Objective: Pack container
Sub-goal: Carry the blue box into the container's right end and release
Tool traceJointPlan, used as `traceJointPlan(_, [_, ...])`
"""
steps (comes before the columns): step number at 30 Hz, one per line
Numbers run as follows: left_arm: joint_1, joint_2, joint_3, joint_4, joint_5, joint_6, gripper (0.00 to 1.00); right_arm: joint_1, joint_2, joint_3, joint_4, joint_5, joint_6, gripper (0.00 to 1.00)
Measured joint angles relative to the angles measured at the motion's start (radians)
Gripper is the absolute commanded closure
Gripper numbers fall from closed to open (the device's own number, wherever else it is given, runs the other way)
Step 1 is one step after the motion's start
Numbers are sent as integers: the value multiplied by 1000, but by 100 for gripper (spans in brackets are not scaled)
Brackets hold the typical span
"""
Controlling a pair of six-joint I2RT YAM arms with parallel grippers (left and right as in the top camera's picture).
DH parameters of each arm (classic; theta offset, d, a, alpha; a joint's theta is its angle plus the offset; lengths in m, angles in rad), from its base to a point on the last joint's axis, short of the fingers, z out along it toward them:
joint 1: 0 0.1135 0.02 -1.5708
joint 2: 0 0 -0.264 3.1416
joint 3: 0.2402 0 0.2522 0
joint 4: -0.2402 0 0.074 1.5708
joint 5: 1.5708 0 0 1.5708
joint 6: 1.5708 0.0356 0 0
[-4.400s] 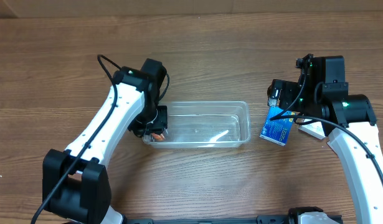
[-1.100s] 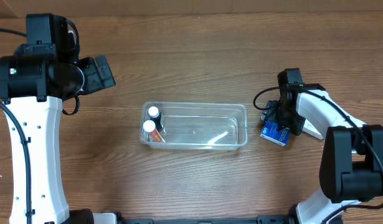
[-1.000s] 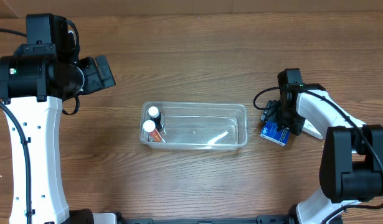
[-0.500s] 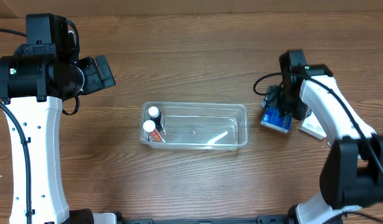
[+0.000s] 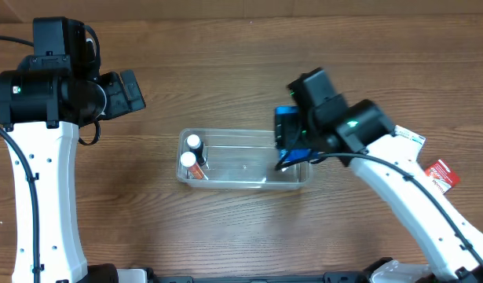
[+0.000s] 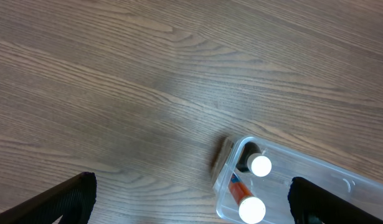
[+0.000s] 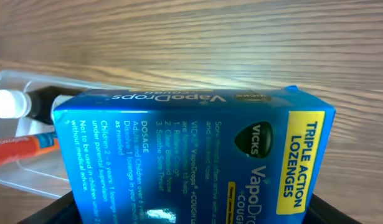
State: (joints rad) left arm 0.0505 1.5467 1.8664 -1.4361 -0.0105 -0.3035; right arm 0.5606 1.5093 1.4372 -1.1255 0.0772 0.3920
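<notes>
Lower the lozenge box, pinched in the right gripper, flat into the bare right half of the container at frame centre, clear of the bottles, leaving the left gripper spread at upper left

The top camera looked straight down on the table from high up. My left wrist camera looked down from far off, the container low right. My right wrist camera sat very close to the blue box. All three shared the container's end with the bottles.
</notes>
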Motion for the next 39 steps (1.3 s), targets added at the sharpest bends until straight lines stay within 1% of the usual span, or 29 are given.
traceJointPlan(4, [0, 0, 0, 0, 0, 0, 0, 36, 37, -73, 51, -3, 33, 21])
traceJointPlan(10, [0, 0, 0, 0, 0, 0, 0, 38, 95, -197, 154, -3, 53, 19])
traceJointPlan(15, [0, 0, 0, 0, 0, 0, 0, 37, 126, -245, 201, -3, 58, 18])
traceJointPlan(17, [0, 0, 0, 0, 0, 0, 0, 37, 142, -249, 210, -3, 60, 13])
traceJointPlan(21, [0, 0, 0, 0, 0, 0, 0, 37, 151, -251, 231, -3, 60, 0])
traceJointPlan(29, [0, 0, 0, -1, 0, 0, 0, 37, 151, -252, 253, 7, 52, 0])
traceJointPlan(33, [0, 0, 0, -4, 0, 0, 0, 37, 149, -214, 191, 53, 52, 0])
traceJointPlan(36, [0, 0, 0, -5, 0, 0, 0, 19, 129, -111, 127, 110, 53, 0])
traceJointPlan(39, [0, 0, 0, -6, 0, 0, 0, -79, 79, 38, 55, 155, 53, 0])
